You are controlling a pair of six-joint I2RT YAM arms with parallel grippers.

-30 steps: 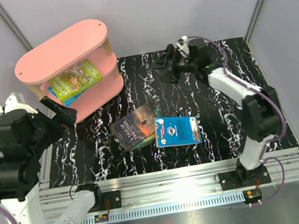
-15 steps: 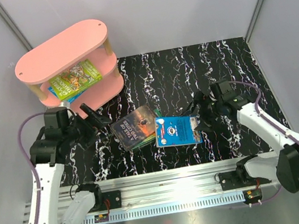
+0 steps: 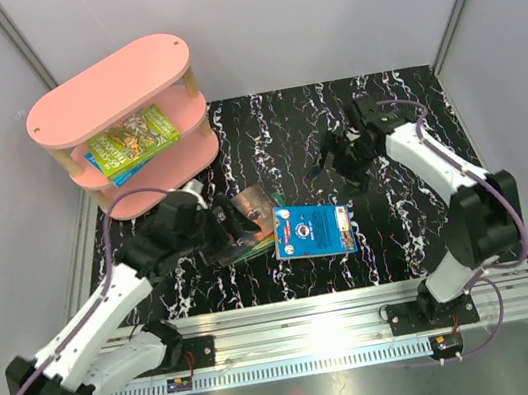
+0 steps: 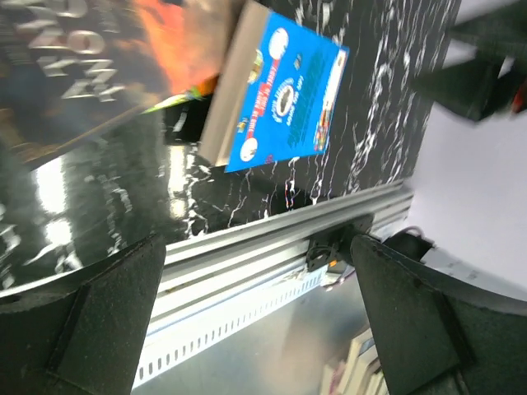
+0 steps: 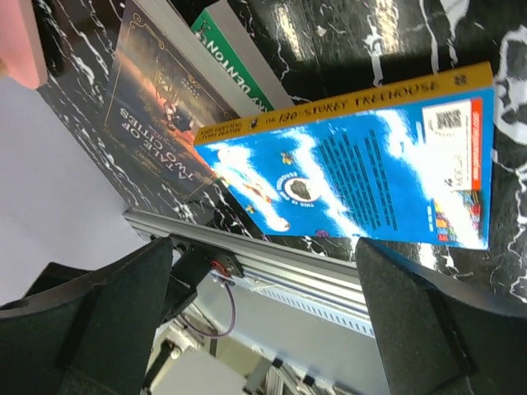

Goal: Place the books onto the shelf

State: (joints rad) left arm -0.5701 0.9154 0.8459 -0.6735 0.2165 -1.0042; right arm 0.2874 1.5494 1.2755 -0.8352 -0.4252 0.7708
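Since the preceding frame, the left arm has stretched low and forward from beside the shelf to the loose books, and the right arm has drawn back from the blue book toward the far side. Black marbled table [image 3: 420, 222]: carries all items. Pink three-tier shelf [image 3: 109, 87]: stands at the far-left corner; its middle board holds a green cartoon book [image 3: 133, 138] lying flat on another blue-edged book [image 3: 99, 166]. Left gripper [image 3: 226, 222]: fingers spread wide, nothing between them, positioned over the near edge of the dark book [image 3: 250, 205]. Right gripper [image 3: 336, 170]: likewise spread and empty, hanging clear of the pile, beyond it. Three books remain on the table near its centre: blue book [image 3: 312, 230] on the right, dark book on the left, both overlapping a green book [image 5: 235, 58] beneath.
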